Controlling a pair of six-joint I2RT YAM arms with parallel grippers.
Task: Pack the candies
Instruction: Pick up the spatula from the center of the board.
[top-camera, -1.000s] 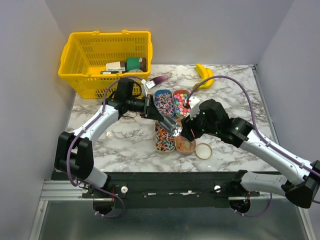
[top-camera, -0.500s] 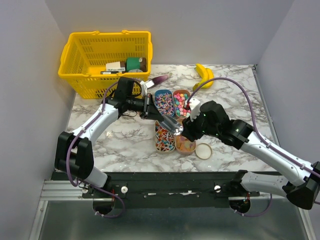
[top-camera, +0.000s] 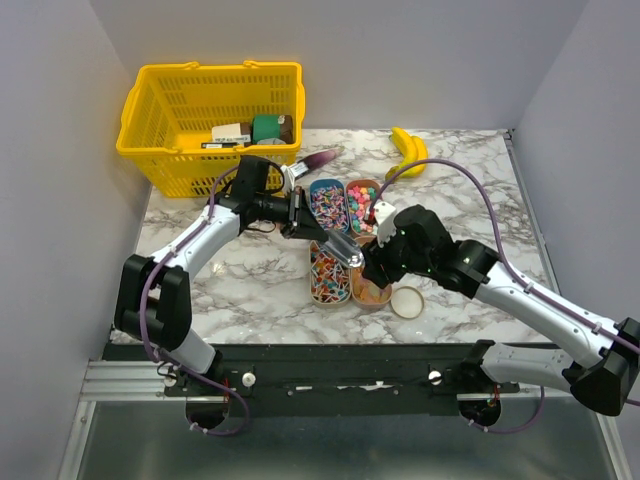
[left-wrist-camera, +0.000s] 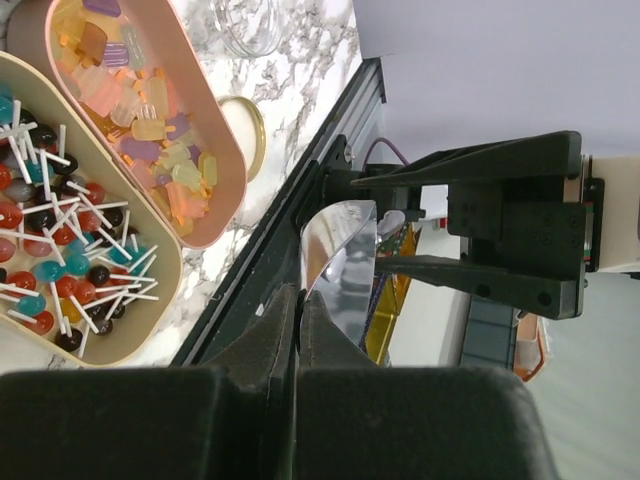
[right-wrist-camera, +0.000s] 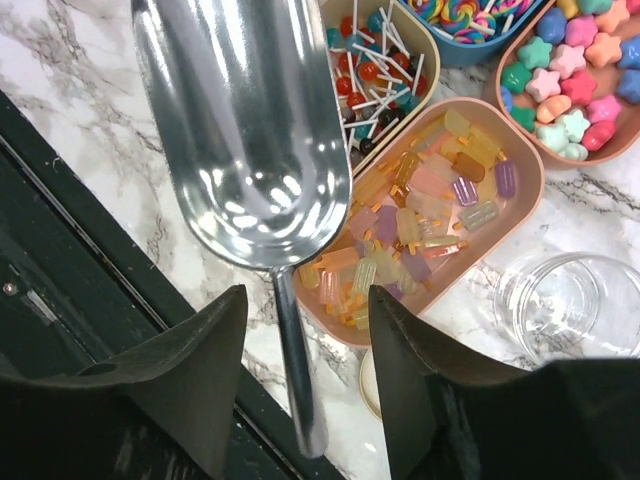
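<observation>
step: we read this as a hand-over of the metal scoop (right-wrist-camera: 240, 150), before any scooping; its bowl is empty.
left gripper (left-wrist-camera: 298, 305): fingers clamped on the thin edge of the scoop bowl, holding it in the air beside the jelly-candy tray (right-wrist-camera: 538, 175), on its lollipop side.
right gripper (right-wrist-camera: 307, 300): fingers apart, one on each side of the scoop handle (right-wrist-camera: 297, 390), not visibly touching it.
next move: we judge the right fingers must close squarely on the slim handle before the left lets go; polished metal may slip.
candies: none packed. The jelly candies (right-wrist-camera: 420, 215) lie in that tray, the stick lollipops (right-wrist-camera: 375, 60) in the tray beside it, and the star candies (right-wrist-camera: 560, 90) and swirl lollipops (right-wrist-camera: 470, 15) in trays beyond it.
materials: the scoop is mirror-bright, smooth and trough-shaped. The jellies are translucent blocks and the trays are smooth ovals.
glass jar (right-wrist-camera: 560, 300): clear, open and empty, just beside the jelly-candy tray.
</observation>
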